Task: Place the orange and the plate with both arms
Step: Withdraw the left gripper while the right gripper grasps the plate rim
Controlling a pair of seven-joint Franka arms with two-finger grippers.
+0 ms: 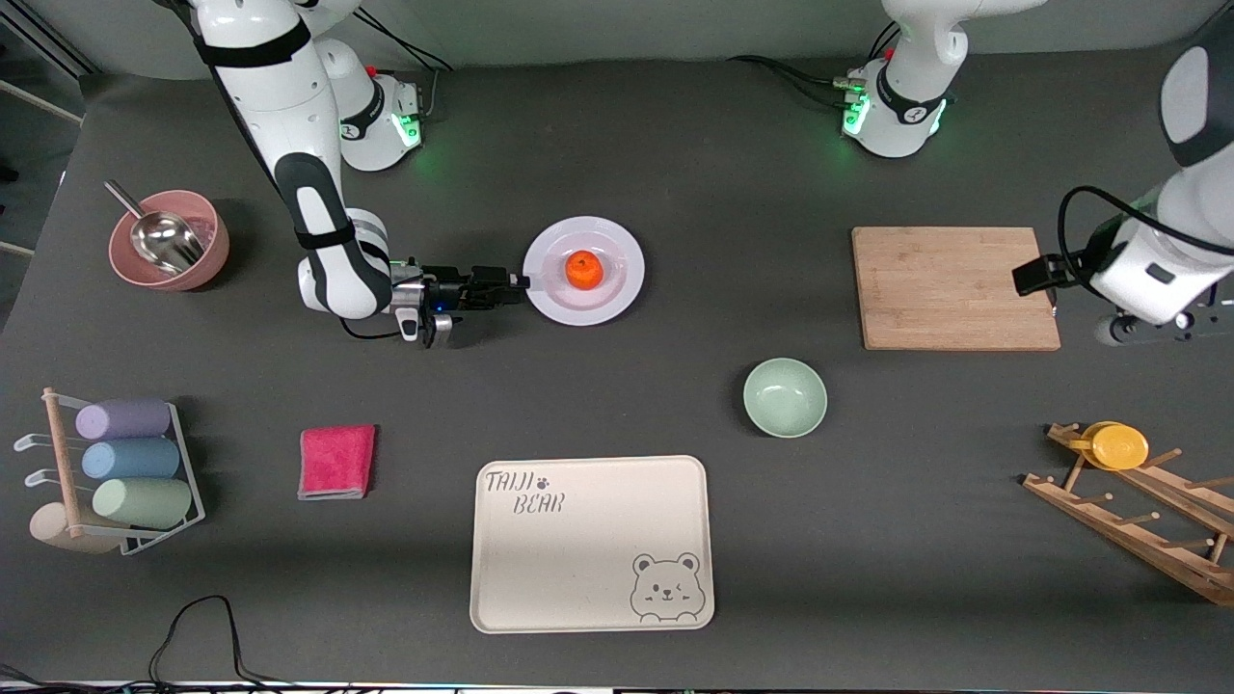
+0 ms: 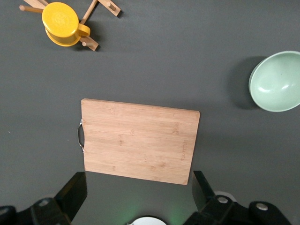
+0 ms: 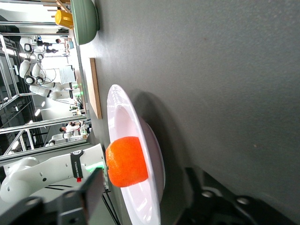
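Orange (image 1: 583, 269) sits on plate (image 1: 583, 271). Right gripper (image 1: 517, 282) is at the plate's rim, toward the right arm's end. Left gripper (image 2: 136, 194) waits over cutting board (image 1: 954, 287).

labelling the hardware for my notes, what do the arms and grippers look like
Both arms are glossy white with dark grey joint bands and black cables; their bases glow green. The right gripper is black with a blue light near its wrist. The left gripper has black wedge-shaped fingers.

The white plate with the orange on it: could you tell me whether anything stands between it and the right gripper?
Nothing visible does: the right gripper sits at the rim of the round white plate, open, with the small orange fruit at the plate's centre.
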